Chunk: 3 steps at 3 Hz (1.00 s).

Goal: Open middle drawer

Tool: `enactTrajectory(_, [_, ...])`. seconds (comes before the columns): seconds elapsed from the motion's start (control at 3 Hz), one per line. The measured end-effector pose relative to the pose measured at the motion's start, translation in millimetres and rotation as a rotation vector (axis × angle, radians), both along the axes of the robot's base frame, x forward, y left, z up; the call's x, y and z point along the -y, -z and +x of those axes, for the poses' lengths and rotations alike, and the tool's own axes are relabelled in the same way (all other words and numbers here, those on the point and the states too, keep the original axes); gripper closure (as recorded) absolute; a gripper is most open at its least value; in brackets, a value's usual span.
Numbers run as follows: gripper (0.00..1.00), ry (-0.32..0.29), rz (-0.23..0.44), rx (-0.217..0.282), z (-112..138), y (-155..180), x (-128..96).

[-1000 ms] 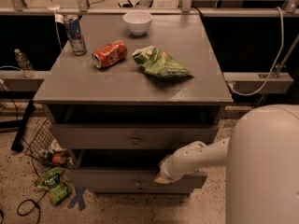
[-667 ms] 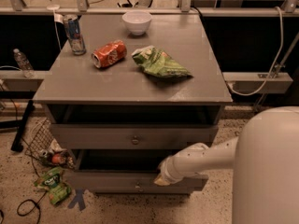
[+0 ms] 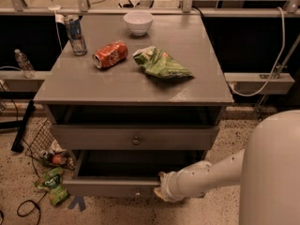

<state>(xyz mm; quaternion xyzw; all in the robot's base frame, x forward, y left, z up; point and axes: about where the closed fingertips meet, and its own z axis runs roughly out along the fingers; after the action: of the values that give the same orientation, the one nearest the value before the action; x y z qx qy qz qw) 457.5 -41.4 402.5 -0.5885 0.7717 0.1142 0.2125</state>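
Observation:
The middle drawer [image 3: 108, 187] is a shallow grey drawer with a small round knob [image 3: 137, 191]. It stands pulled partly out of the grey cabinet [image 3: 117, 86], and its dark interior [image 3: 122, 164] shows. My gripper [image 3: 160, 191] is at the drawer's front, just right of the knob, at the end of my white arm [image 3: 206, 175], which reaches in from the right. The taller upper drawer [image 3: 93, 137] sits above it, with its own knob [image 3: 136, 140].
On the cabinet top are a white bowl [image 3: 138, 22], an upright can [image 3: 75, 34], a red can on its side [image 3: 110, 54] and a green chip bag [image 3: 161, 63]. On the floor at left are a wire basket [image 3: 42, 139], a green packet [image 3: 52, 185] and cables. My white body [image 3: 274, 172] fills the right.
The middle drawer has slid further out towards me, and my gripper and arm have drawn back with it. The things on the cabinet top have not moved.

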Motion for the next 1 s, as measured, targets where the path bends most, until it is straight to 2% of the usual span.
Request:
enactTrajectory(0.67, [1.0,0.003,0.003,-0.002,-2.0,-3.2,0.1])
enactTrajectory(1.0, [1.0,0.045,0.043,-0.03,-41.5,2.4,2.4])
